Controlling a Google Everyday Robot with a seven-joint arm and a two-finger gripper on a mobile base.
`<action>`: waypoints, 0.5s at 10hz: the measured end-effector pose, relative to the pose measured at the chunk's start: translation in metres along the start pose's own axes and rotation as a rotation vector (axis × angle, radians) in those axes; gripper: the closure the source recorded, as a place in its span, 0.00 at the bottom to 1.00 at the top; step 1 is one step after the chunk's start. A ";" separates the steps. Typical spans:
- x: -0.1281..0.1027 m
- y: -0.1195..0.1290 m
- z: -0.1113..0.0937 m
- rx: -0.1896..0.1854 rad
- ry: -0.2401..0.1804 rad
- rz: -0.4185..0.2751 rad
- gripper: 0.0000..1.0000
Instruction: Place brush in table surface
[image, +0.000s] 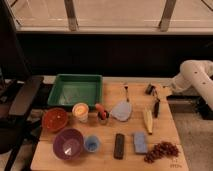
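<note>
The brush (156, 106) lies on the table surface (107, 159) near the right edge, its slim black handle running toward me and its dark head at the far end. My gripper (163, 91) hangs at the end of the white arm (192, 75), just right of the brush's far end and well above the table's right edge. It looks open with nothing in it. It is not touching the brush.
A green tray (75, 90) sits at the far left. There are also an orange bowl (55, 119), a purple bowl (68, 143), a blue cup (91, 143), a black remote (119, 145), a blue sponge (140, 142), grapes (161, 150), a corn cob (148, 120) and a fork (126, 91).
</note>
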 end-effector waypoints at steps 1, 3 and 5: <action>-0.004 0.005 0.005 0.002 -0.012 -0.004 0.20; -0.001 0.013 0.024 0.023 -0.027 -0.021 0.20; -0.003 0.021 0.046 0.023 -0.015 -0.049 0.20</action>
